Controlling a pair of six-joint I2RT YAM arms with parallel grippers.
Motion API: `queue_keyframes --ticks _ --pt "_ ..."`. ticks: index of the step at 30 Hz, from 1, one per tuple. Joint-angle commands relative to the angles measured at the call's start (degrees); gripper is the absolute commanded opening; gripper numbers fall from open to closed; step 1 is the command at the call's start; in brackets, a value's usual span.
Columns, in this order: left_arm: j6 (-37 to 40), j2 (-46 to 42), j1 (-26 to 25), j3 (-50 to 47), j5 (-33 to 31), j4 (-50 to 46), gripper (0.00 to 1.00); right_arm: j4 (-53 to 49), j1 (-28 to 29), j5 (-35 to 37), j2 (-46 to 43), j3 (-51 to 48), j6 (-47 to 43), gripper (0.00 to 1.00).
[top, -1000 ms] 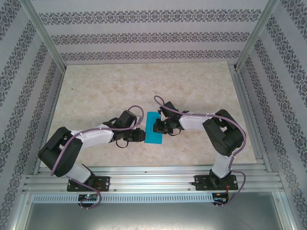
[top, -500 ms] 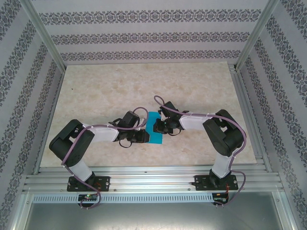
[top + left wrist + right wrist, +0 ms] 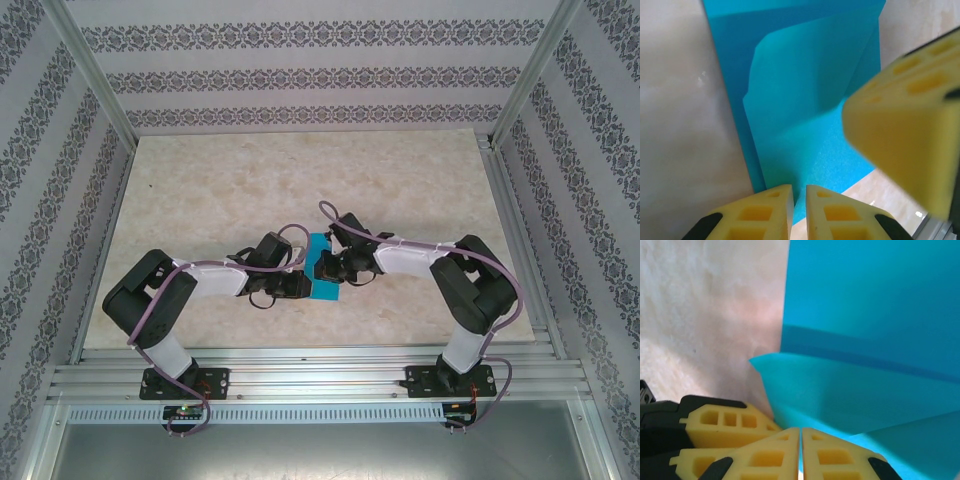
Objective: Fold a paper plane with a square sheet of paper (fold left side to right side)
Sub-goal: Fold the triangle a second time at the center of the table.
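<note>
Cyan-blue paper lies partly folded on the marble-patterned bench, just below the middle of the top view, with the two arms meeting over it. The left claw comes in from the paper's left side. In the left wrist view its yellow fingers stand almost together at the bottom of the frame, closing on the paper's near edge. The right claw sits over the sheet. In its own view it is pressed together on a raised flap of the paper.
</note>
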Motion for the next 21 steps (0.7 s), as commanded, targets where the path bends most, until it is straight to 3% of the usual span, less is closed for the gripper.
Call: queue_keyframes --ticks 1,10,21 --pt "1.4 1.1 -0.8 -1.9 -4.8 -3.6 0.17 2.3 1.2 -2.8 3.0 0.4 2.5 0.10" --pt "1.9 1.1 -1.6 -2.1 -7.1 -5.4 0.14 -0.3 0.9 -2.5 6.3 1.0 1.6 0.10" --pt "1.6 1.6 -1.8 -5.3 -8.2 -5.0 0.13 -7.7 -8.8 6.6 3.4 2.4 -8.8 0.11"
